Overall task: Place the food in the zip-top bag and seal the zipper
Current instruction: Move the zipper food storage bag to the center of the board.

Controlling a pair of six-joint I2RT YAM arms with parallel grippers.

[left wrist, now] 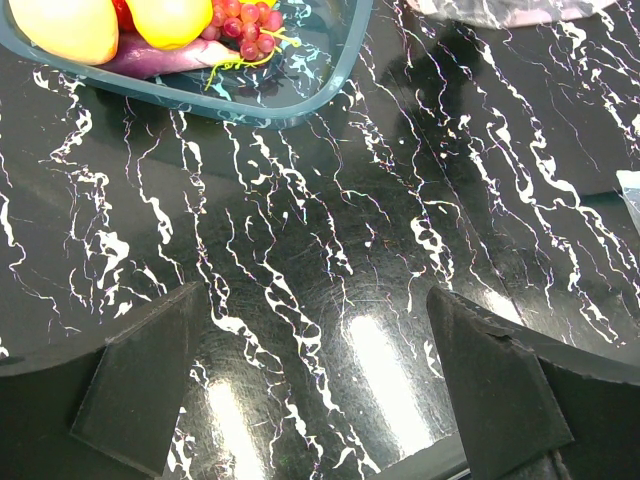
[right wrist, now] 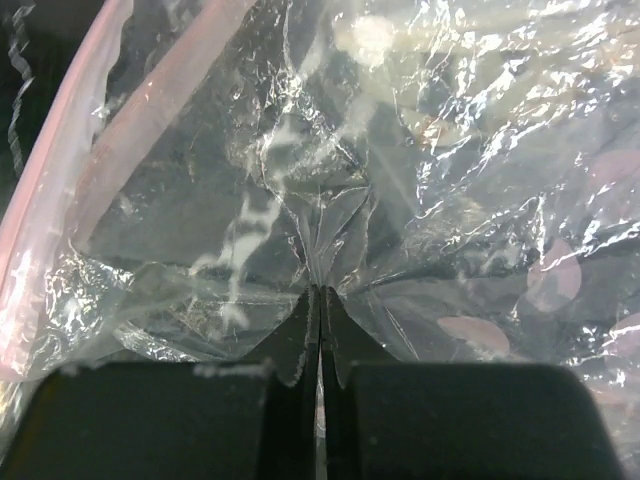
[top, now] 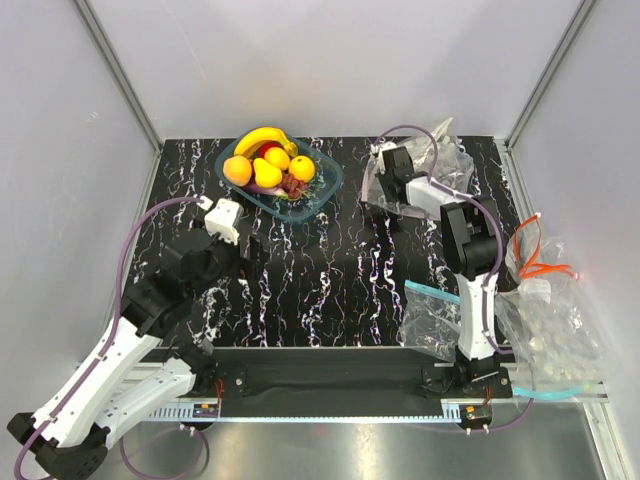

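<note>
The food [top: 268,160], a banana, lemons, orange rounds and a dark red grape cluster, lies in a teal-tinted clear tray [top: 325,190] at the far middle of the table. In the left wrist view the tray's [left wrist: 300,100] corner shows with a lemon [left wrist: 65,25] and grapes [left wrist: 240,20]. My left gripper [top: 240,228] [left wrist: 320,390] is open and empty over bare table, just short of the tray. My right gripper [top: 383,185] [right wrist: 320,295] is shut on a fold of the dotted zip-top bag [top: 450,150] [right wrist: 450,180] at the far right. Its pink zipper [right wrist: 60,170] runs along the left.
A second clear bag with a teal-blue strip [top: 435,310] lies at the near right beside the right arm. A bulky clear bag [top: 550,335] with orange ties sits past the table's right edge. Grey walls enclose the table.
</note>
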